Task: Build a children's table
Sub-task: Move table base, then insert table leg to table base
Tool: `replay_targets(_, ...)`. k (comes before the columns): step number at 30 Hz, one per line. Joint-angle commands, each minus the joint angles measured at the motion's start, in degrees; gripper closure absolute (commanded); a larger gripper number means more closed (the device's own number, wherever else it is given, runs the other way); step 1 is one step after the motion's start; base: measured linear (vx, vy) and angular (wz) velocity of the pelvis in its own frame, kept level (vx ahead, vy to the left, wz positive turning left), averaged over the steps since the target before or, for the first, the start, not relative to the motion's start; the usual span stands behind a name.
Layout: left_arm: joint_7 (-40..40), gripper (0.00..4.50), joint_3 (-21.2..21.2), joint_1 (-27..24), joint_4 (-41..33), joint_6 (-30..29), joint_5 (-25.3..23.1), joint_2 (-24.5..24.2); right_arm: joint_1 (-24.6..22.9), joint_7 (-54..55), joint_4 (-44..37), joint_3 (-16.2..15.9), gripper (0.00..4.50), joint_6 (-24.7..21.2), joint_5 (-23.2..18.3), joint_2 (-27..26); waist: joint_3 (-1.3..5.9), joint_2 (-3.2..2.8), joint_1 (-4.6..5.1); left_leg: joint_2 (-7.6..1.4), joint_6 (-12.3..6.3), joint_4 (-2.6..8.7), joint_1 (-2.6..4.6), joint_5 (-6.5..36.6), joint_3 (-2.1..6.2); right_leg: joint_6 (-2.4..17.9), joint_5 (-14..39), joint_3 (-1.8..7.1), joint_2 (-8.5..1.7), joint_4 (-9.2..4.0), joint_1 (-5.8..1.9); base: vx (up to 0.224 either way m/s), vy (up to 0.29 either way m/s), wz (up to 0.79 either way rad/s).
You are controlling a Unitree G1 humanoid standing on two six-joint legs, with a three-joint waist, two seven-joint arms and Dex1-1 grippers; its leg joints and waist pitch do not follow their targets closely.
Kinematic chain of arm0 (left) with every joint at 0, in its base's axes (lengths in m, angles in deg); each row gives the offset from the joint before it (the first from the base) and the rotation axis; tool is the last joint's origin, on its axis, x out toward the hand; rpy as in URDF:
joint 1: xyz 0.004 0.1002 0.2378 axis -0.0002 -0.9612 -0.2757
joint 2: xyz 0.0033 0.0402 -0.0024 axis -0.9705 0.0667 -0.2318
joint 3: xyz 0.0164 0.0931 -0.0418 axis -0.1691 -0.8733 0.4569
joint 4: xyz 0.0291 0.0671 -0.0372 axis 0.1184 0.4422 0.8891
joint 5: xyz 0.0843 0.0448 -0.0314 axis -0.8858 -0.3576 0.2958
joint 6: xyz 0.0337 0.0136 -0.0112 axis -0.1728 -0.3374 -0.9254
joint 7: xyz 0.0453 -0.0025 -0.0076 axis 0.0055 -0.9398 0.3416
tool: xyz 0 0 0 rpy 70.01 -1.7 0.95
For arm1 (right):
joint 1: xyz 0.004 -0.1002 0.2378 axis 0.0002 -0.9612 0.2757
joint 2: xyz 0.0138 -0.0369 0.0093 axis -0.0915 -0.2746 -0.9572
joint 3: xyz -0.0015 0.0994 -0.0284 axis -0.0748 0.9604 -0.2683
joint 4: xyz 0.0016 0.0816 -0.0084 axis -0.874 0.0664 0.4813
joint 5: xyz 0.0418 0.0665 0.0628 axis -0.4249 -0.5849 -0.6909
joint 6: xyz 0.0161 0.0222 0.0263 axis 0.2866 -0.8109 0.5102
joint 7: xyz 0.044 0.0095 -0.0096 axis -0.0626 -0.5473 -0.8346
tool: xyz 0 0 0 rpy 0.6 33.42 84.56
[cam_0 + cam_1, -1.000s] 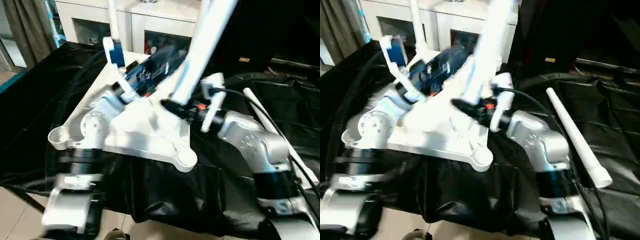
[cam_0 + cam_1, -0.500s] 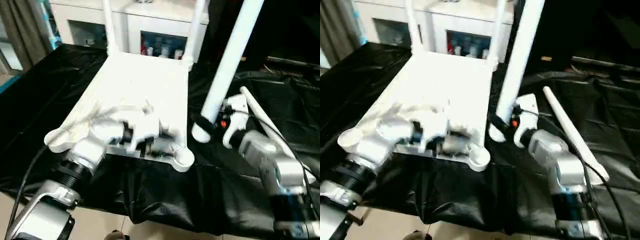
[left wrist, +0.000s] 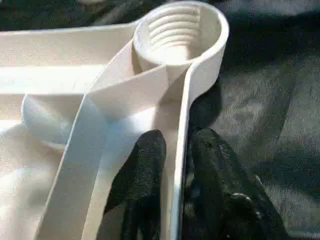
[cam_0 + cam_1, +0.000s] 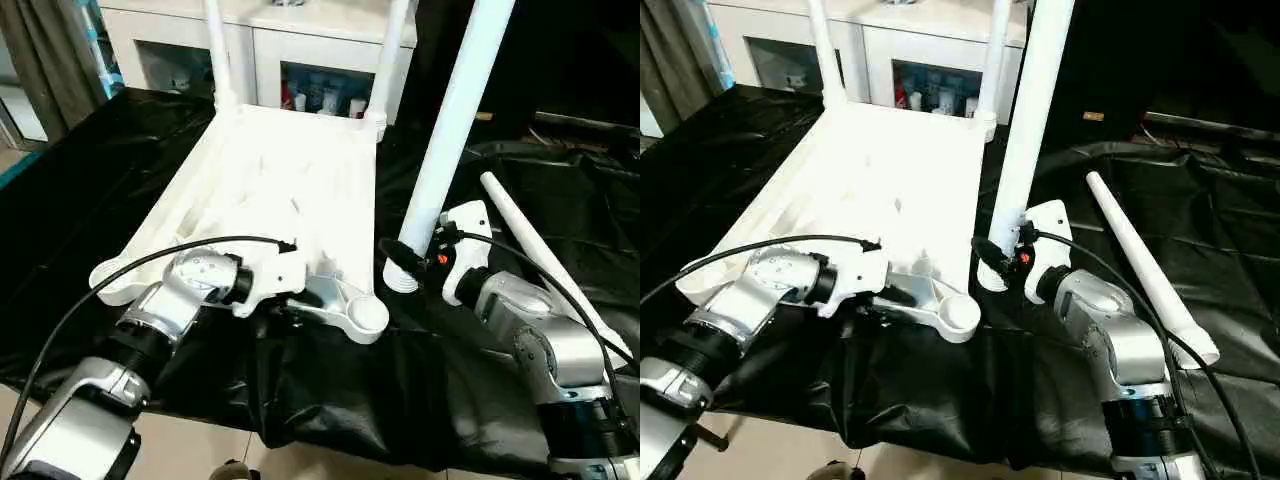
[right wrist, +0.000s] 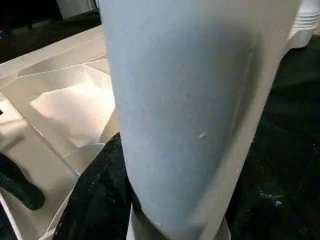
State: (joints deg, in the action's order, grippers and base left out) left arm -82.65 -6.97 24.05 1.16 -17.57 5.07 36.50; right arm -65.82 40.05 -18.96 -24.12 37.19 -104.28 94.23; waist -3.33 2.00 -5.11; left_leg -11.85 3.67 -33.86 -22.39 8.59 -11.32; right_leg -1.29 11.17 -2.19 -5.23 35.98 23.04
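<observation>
So the children's table [image 4: 280, 190] is lying upside down on the black-draped surface [image 4: 90, 170], ribbed underside up, toward the surface's near edge, and two legs are already standing in the far corner sockets by the white cabinet [image 4: 300, 50]. The near corner socket [image 3: 177, 30] on the right is empty, and you can see the threads inside it from the left wrist view. The left tool [image 3: 172, 165] has its two black fingers pinched on the thin rim of the tabletop just short of that socket, one finger inside the rim and one outside, so it's basically clamping the top in place. The right tool [image 4: 415, 262] is gripping the third leg [image 4: 455, 120] near its lower end, holding it nearly upright with the foot in the air just beside the empty socket, not in it yet. The fourth leg [image 4: 1145, 265] is lying loose on the surface over toward the right edge. My read is that we're at leg three: the top's being steadied and the leg is ready to go in. Next move looks like bringing the leg's end over the socket lip, lining it up straight, then pushing or twisting it into the threads while the left side keeps the top from sliding.
</observation>
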Motion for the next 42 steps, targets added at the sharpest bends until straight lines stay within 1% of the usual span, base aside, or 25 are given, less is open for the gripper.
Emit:
replay_targets(1,-0.50,3.61,0.23,1.08,0.25,0.78,-0.34,-0.27,0.01,-0.32,-1.35,-0.23,2.57,1.19,0.24,0.54,4.23,-1.02,0.01,-1.14,3.76,4.26,1.99,17.40,0.77,11.98,7.45,1.77,-2.35,-4.04,-2.06,0.000,0.000,0.00)
replay_targets(3,-0.80,3.77,0.64,1.07,1.00,1.27,-0.36,-0.56,0.05,-0.59,-1.22,-0.44,2.57,1.28,0.41,0.53,4.21,-0.81,0.00,-1.14,3.50,4.22,1.93,17.02,0.70,12.29,7.06,1.79,-2.37,-4.02,-2.11,0.000,0.000,0.00)
replay_targets(4,-0.77,3.77,0.73,1.07,1.23,1.40,-0.43,-0.61,0.06,-0.65,-1.20,-0.49,2.57,1.29,0.43,0.53,4.22,-0.88,-0.03,-1.12,3.38,4.22,1.92,16.80,0.71,12.27,7.04,1.78,-2.38,-4.01,-2.12,0.000,0.000,0.00)
replay_targets(6,-0.85,4.01,0.89,1.06,1.56,1.56,-0.49,-0.69,0.09,-0.72,-1.19,-0.57,2.57,1.29,0.47,0.54,4.22,-0.88,-0.01,-1.14,3.39,4.23,1.96,16.81,0.71,12.26,7.04,1.78,-2.36,-3.98,-2.08,0.000,0.000,0.00)
replay_targets(9,-1.23,4.15,1.42,1.26,3.03,2.33,-0.46,-1.14,0.20,-0.93,-1.06,-0.75,2.57,1.37,0.63,0.55,4.20,-0.89,-0.02,-1.14,3.48,4.27,1.97,17.30,0.73,12.18,7.81,1.79,-2.42,-4.07,-2.09,0.000,0.000,0.00)
replay_targets(10,-1.36,4.32,1.54,1.24,3.29,2.55,-0.44,-1.35,0.21,-1.01,-1.02,-0.80,2.57,1.45,0.71,0.57,4.21,-0.89,0.03,-1.14,3.55,4.29,1.92,17.22,0.75,12.17,7.68,1.79,-2.43,-4.02,-2.11,0.000,0.000,0.00)
replay_targets(14,-1.31,4.49,1.68,1.09,3.53,2.44,-0.61,-1.63,0.30,-1.33,-0.84,-0.94,2.57,1.57,0.74,0.58,4.24,-0.79,0.30,-1.10,3.27,4.20,1.79,16.53,0.69,12.45,6.70,1.82,-2.43,-3.93,-2.22,0.000,0.000,0.00)
replay_targets(16,-1.32,4.49,2.20,0.94,3.40,2.01,-0.07,-1.57,0.55,-1.58,-0.85,-1.04,2.57,1.38,0.46,0.33,4.26,-0.69,0.50,-1.08,2.76,4.14,1.74,15.76,0.66,12.77,6.01,1.80,-2.40,-3.85,-2.29,0.000,0.000,0.00)
replay_targets(18,-0.54,4.50,3.42,0.59,1.81,-0.16,1.42,-0.74,1.03,-3.18,-1.45,-1.00,2.57,-0.41,-1.72,-0.18,4.21,-0.74,0.59,-1.09,2.57,4.13,1.78,16.18,0.64,12.95,6.69,1.82,-2.46,-3.94,-2.28,0.000,0.000,0.00)
replay_targets(19,0.49,4.50,3.66,0.41,0.89,-1.63,1.46,-0.29,1.13,-4.71,-1.95,-1.27,2.57,-2.05,-3.24,-0.04,4.15,-0.77,0.66,-1.14,2.32,4.15,1.86,16.66,0.67,13.28,7.03,1.80,-2.39,-3.93,-2.33,0.000,0.000,0.00)
replay_targets(20,2.73,4.50,3.96,0.16,-0.28,-4.66,1.30,0.66,1.00,-6.41,-2.23,-2.12,2.57,-2.48,-3.68,0.57,4.14,-0.79,0.71,-1.23,2.29,4.14,1.83,16.86,0.67,13.39,7.24,1.81,-2.41,-3.93,-2.30,0.000,0.000,0.00)
replay_targets(21,2.88,4.50,3.99,0.15,-0.34,-4.86,1.31,0.73,0.99,-6.49,-2.24,-2.16,2.57,-2.48,-3.69,0.60,4.14,-0.79,0.71,-1.23,2.29,4.14,1.83,16.86,0.67,13.39,7.24,1.81,-2.41,-3.93,-2.30,0.000,0.000,0.00)
replay_targets(22,5.32,4.50,4.90,0.00,-1.08,-8.01,1.99,2.43,0.94,-7.00,-1.88,-2.57,2.57,-2.28,-3.49,0.77,4.09,-0.80,0.76,-1.31,2.41,4.19,1.82,16.88,0.65,13.53,7.32,1.80,-2.42,-3.91,-2.24,0.000,0.000,0.00)
replay_targets(23,5.98,4.50,5.28,-0.29,-1.91,-9.52,2.68,3.40,1.15,-6.85,-1.19,-2.67,2.57,-1.97,-3.09,0.60,4.08,-0.68,0.68,-1.30,2.37,4.15,1.91,17.00,0.63,13.59,7.55,1.79,-2.41,-4.00,-2.16,0.000,0.000,0.00)
replay_targets(25,7.21,4.50,5.43,-0.83,-3.17,-11.70,3.23,5.03,1.83,-6.59,0.47,-3.05,2.57,-1.11,-2.01,0.33,4.15,-0.35,0.69,-1.16,2.05,4.00,1.61,15.64,0.59,13.50,7.70,1.82,-2.52,-4.04,-2.43,0.000,0.000,0.00)
replay_targets(27,8.86,4.50,4.99,-1.15,-3.35,-12.14,2.38,6.10,2.50,-6.51,1.90,-3.50,2.57,-0.11,-0.91,0.21,4.13,-0.40,0.75,-1.11,1.86,3.96,1.57,15.25,0.58,13.45,7.78,1.82,-2.49,-4.16,-2.37,0.000,0.000,0.00)
replay_targets(28,9.68,4.50,4.95,-1.32,-3.27,-12.01,1.85,6.59,2.89,-6.39,2.53,-3.68,2.57,0.13,-0.58,0.19,4.13,-0.02,0.83,-1.04,1.47,3.87,1.54,15.03,0.52,13.14,8.35,1.83,-2.45,-4.35,-2.39,0.000,0.000,0.00)
replay_targets(29,10.18,4.50,4.90,-1.51,-3.35,-12.05,1.50,6.94,3.21,-6.38,3.00,-3.96,2.57,0.35,-0.27,0.28,4.10,-0.12,0.79,-1.03,1.39,3.88,1.46,14.76,0.60,12.99,8.44,1.82,-2.43,-4.26,-2.44,0.000,0.000,0.00)
replay_targets(31,11.04,4.50,4.69,-2.05,-3.73,-12.21,0.83,7.57,3.93,-6.26,4.19,-4.38,2.57,0.96,0.39,0.33,4.14,0.01,1.01,-1.04,1.00,3.90,1.42,14.14,0.60,12.59,8.73,1.79,-2.39,-4.27,-2.43,0.000,0.000,0.00)
replay_targets(33,11.36,4.50,4.61,-2.39,-4.22,-12.60,0.53,7.77,4.28,-6.20,4.81,-4.46,2.57,1.18,0.60,0.25,4.06,-0.11,1.13,-1.05,1.04,3.92,1.46,14.58,0.58,12.50,9.52,1.80,-2.37,-4.40,-2.30,0.000,0.000,0.00)
replay_targets(34,11.97,4.50,4.41,-2.77,-4.65,-12.92,-0.02,7.85,4.71,-6.41,5.50,-4.65,2.57,1.53,0.88,0.30,4.06,0.01,1.11,-1.12,1.01,3.93,1.51,14.98,0.58,12.15,10.50,1.83,-2.42,-4.52,-2.26,0.000,0.000,0.00)
replay_targets(35,11.97,4.50,4.41,-2.77,-4.65,-12.92,-0.02,7.85,4.71,-6.41,5.50,-4.65,2.57,1.53,0.88,0.30,4.06,-0.04,1.10,-1.13,1.01,3.93,1.55,14.97,0.59,12.09,10.54,1.82,-2.40,-4.50,-2.22,0.000,0.000,0.00)
replay_targets(37,12.26,4.50,4.23,-2.90,-4.83,-13.14,-0.28,7.66,5.10,-6.61,6.13,-4.80,2.57,1.86,1.08,0.22,4.12,0.09,1.14,-1.03,0.78,3.89,1.42,14.31,0.56,11.96,9.80,1.82,-2.34,-4.42,-2.32,0.000,0.000,0.00)
replay_targets(39,12.23,4.50,4.17,-2.95,-4.87,-13.19,-0.56,7.25,5.58,-6.97,7.56,-4.70,2.57,2.57,1.38,-0.04,4.16,0.10,1.07,-1.03,0.60,3.84,1.43,14.11,0.57,11.87,9.82,1.81,-2.40,-4.41,-2.29,0.000,0.000,0.00)
replay_targets(42,11.37,4.50,3.80,-2.97,-5.14,-13.51,-0.98,6.55,5.90,-7.17,9.55,-4.31,2.57,2.41,1.14,-0.51,4.08,0.01,1.21,-1.03,0.74,3.93,1.39,14.52,0.60,11.93,10.66,1.78,-2.39,-4.50,-2.22,0.000,0.000,0.00)
